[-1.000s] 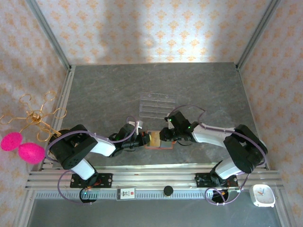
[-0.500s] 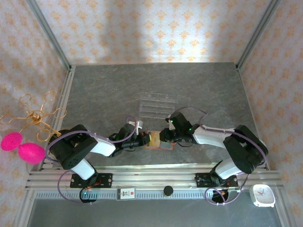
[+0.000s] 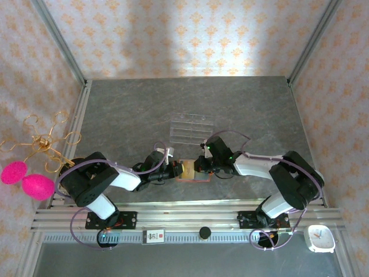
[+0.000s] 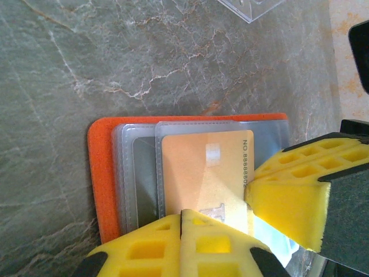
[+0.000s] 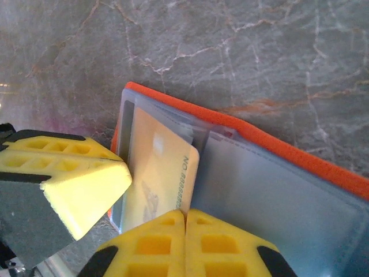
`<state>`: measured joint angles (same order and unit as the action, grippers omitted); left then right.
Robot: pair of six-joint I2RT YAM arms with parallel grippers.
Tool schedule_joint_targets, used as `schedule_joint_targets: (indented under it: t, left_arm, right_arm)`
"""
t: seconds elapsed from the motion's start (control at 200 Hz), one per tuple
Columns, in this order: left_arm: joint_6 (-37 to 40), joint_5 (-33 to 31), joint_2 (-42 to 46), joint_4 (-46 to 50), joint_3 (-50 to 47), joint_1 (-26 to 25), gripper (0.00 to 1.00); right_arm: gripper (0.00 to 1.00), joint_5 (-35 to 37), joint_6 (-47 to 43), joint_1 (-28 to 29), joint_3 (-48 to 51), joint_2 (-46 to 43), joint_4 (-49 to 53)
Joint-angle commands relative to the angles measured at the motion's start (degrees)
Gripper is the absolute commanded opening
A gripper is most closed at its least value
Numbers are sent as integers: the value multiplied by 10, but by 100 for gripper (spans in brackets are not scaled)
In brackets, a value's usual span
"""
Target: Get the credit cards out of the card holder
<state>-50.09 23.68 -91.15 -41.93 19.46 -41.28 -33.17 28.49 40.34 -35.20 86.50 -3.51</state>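
Jaws: your right gripper (image 3: 202, 165) has just shut at 3 o'clock of the open card holder (image 4: 101, 173), apparently on the gold card (image 4: 204, 170) edge, while your left gripper (image 3: 176, 169) stays shut at 9 o'clock, and the card sits partly sleeved, so it's ready to pull.

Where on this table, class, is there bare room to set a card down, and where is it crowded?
Free: the broad far strip of table between the back wall and the clear rack, plus the right side between rack and frame. Crowded: the near middle, where left pincer and right pincer meet over the card holder.
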Motion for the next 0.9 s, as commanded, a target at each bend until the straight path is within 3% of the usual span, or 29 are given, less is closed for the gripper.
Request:
schedule_joint_targets:
  t: [0.0,0.676,0.866,0.896]
  left_arm:
    - [-4,-4,-6,44,-15,-5,0]
    - [-12,2,17,36,-30,-1,0]
    - [-2,-8,69,69,-27,-2,0]
    - [-1,-15,84,79,-28,-1,4]
  right_arm:
    - [0,21,1,0,14,-14,3]
    - [0,28,-54,-67,25,-114,133]
    - [0,57,-65,-66,2,-129,159]
    - [0,59,-67,-67,-2,-133,161]
